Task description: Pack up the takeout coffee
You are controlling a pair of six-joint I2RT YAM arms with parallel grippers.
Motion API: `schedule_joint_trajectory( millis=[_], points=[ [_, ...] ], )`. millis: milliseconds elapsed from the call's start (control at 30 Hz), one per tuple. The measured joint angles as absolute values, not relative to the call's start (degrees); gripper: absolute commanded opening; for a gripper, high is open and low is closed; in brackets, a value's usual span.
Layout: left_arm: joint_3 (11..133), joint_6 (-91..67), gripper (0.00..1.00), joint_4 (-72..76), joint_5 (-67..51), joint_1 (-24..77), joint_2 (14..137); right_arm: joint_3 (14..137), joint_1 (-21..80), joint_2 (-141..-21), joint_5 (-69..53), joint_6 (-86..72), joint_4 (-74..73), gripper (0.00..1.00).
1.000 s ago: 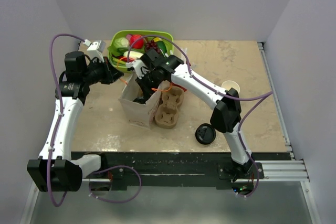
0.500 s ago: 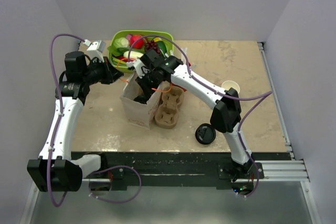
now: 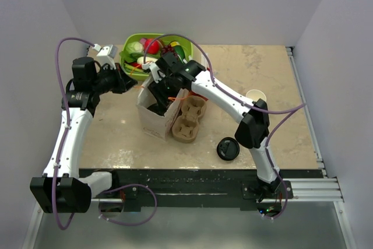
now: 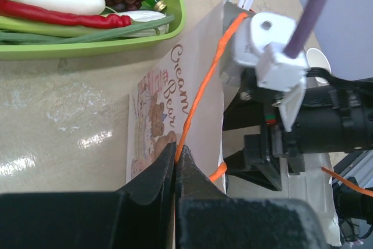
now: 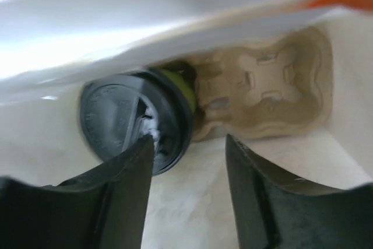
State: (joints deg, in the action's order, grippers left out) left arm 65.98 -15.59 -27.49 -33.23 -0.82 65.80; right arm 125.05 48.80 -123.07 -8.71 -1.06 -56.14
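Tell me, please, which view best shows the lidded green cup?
The right wrist view: the green cup and its black lid sit beside a cardboard carrier. From above, the bag and right arm hide it; the left wrist shows only the bag's outside.

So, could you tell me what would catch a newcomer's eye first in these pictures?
The white paper bag mid-table, with the right gripper open inside it, above the lidded green cup next to a cardboard carrier. The left gripper pinches the bag's orange handle, and a bright green tray of toy food sits behind.
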Motion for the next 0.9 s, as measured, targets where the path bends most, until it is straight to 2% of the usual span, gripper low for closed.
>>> schedule_joint_trajectory(
  millis=[100,233,533,700,800,900],
  points=[
    [65.98,-15.59,0.0,-27.44,-33.21,-0.67,65.8,125.05,48.8,-120.88,-7.99,-2.04,-56.1,0.69],
    [65.98,-15.59,0.0,-27.66,-32.58,-0.69,65.78,125.4,48.56,-116.9,-5.21,-3.57,-54.43,0.74],
    [65.98,-15.62,0.0,-27.97,-32.25,-0.69,65.78,128.46,48.23,-109.6,-2.72,-5.08,-49.58,0.79],
    [65.98,-15.66,0.0,-27.97,-31.7,-0.69,65.78,125.93,47.79,-104.77,2.48,-7.16,-46.33,0.79],
    [65.98,-15.79,0.01,-27.99,-31.03,-0.69,65.78,121.6,44.69,-100.42,3.77,-9.54,-44.58,0.77],
    [65.98,-15.92,0.06,-28.03,-30.17,-0.69,65.78,116.38,37.17,-96.53,3.51,-11.79,-42.76,0.75]
  ],
)
